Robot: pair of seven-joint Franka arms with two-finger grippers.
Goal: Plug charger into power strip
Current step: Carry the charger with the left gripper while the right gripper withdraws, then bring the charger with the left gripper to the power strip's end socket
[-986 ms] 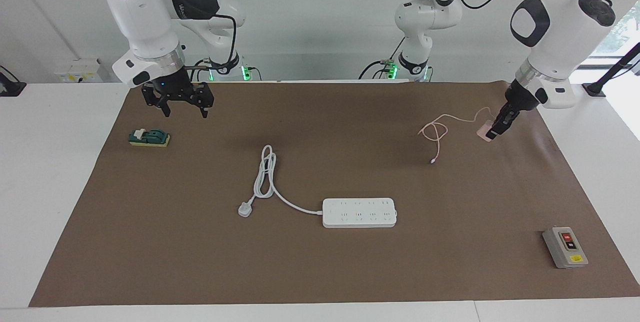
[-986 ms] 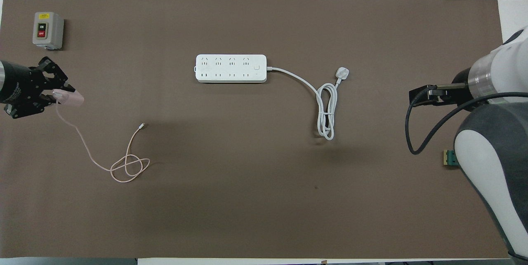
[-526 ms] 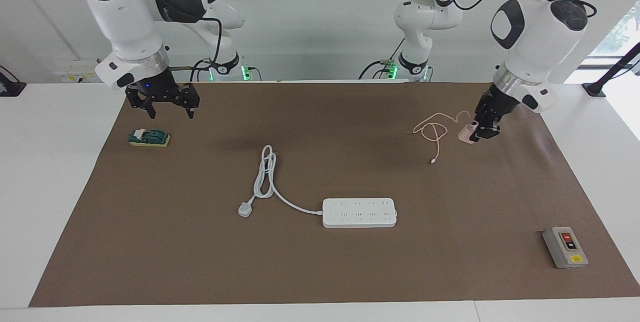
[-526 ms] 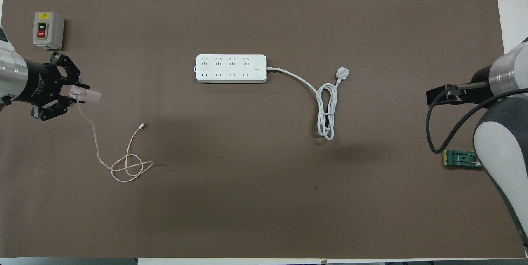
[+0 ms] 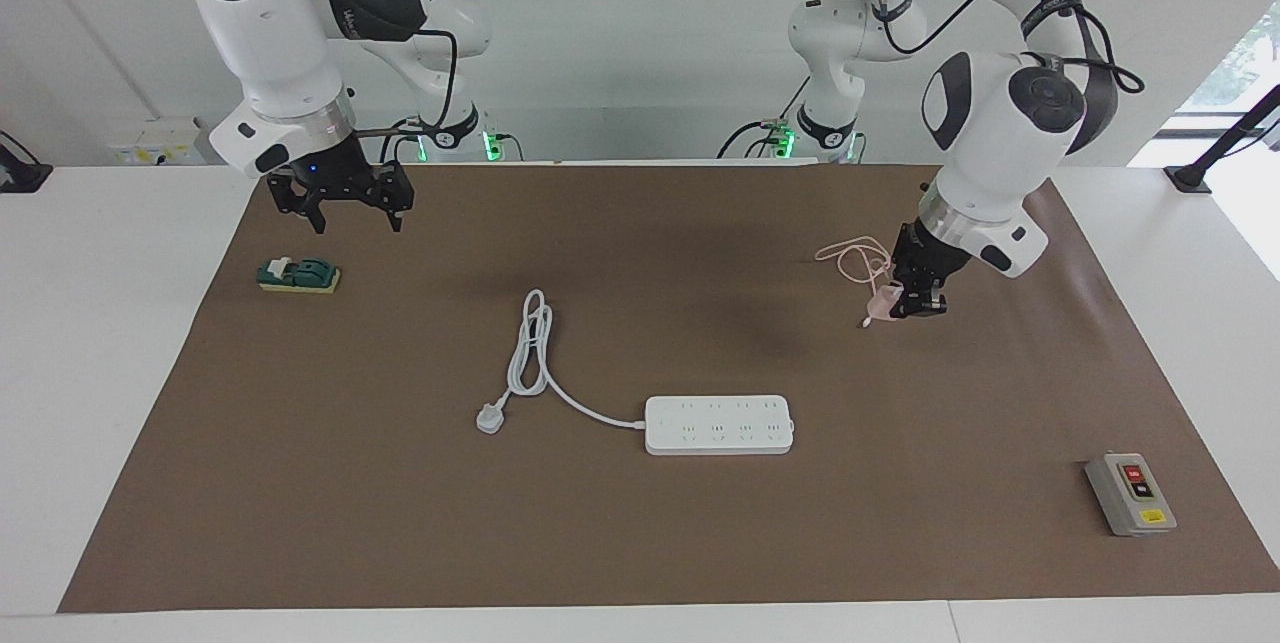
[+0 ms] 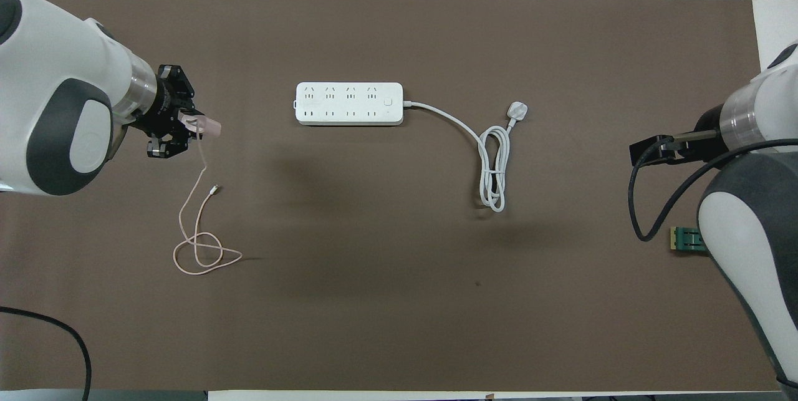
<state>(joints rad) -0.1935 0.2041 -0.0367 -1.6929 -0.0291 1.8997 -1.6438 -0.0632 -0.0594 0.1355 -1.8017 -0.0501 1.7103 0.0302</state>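
My table point(image 5: 100, 343) is white, with a brown mat point(image 5: 640, 523) spread over most of it. A plain white wall point(image 5: 620, 43) rises at my back. Daylight comes through a window point(image 5: 1240, 63) at my left arm's end.

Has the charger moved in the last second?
Yes. Held in the shut left gripper, the charger has been carried toward the power strip, away from the grey switch box; its cable trails on the mat.

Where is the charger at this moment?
The charger is held in the left gripper, up over the mat toward the left arm's end of the table, short of the power strip, its cable trailing down to the mat.
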